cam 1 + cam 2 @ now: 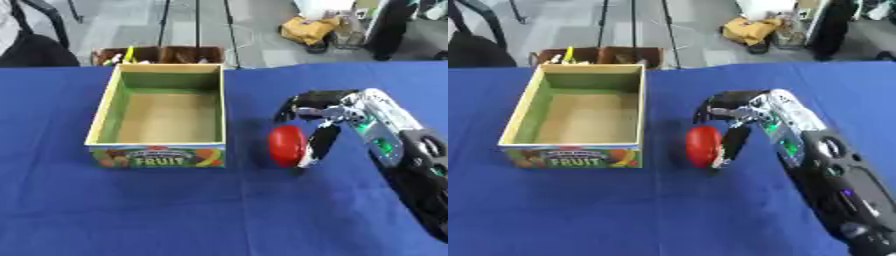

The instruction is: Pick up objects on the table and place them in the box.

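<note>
Fingers of my right hand: curled down around the red object, one dark finger against its 3 o'clock side; whether the others touch it I cannot tell. Red object: round, glossy, its kind unclear, on the blue table just beside the box's 3 o'clock front corner. Box: cardboard, cream rim, "FRUIT" on the front, at 9 o'clock of the object. Left hand: out of sight.

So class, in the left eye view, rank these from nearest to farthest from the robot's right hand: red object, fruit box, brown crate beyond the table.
1. Red object, at the right hand's fingers.
2. Fruit box, to its left.
3. Brown crate, beyond the table's far edge.
</note>
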